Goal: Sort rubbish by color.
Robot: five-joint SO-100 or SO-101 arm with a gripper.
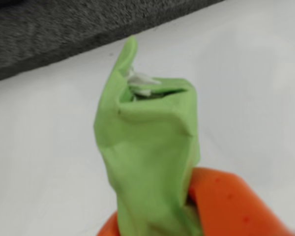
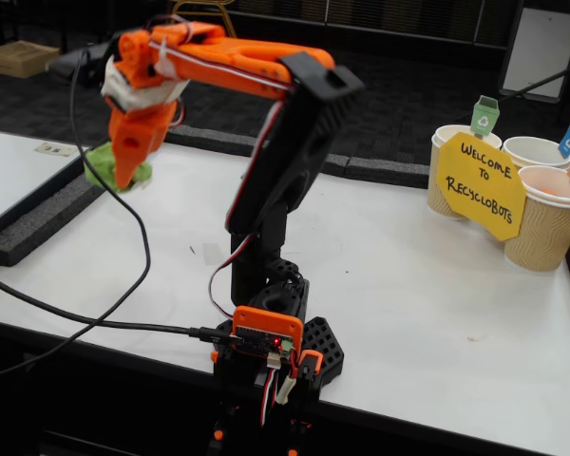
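1. Wrist view: gripper (image 1: 152, 216) jaws clamped on the green wad (image 1: 147, 147), lifted above the white table (image 1: 39, 147).
2. Fixed view: the wad hangs far left, well apart from the flagged cups (image 2: 456, 161); delivery remains.

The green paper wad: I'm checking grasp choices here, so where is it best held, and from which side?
Around its narrower lower part, where the gripper holds it now, leaving the bulkier crumpled top free. In the wrist view the green paper wad stands upright between the orange fingers. In the fixed view the gripper reaches it from above, which likely suits this soft, squashable shape.
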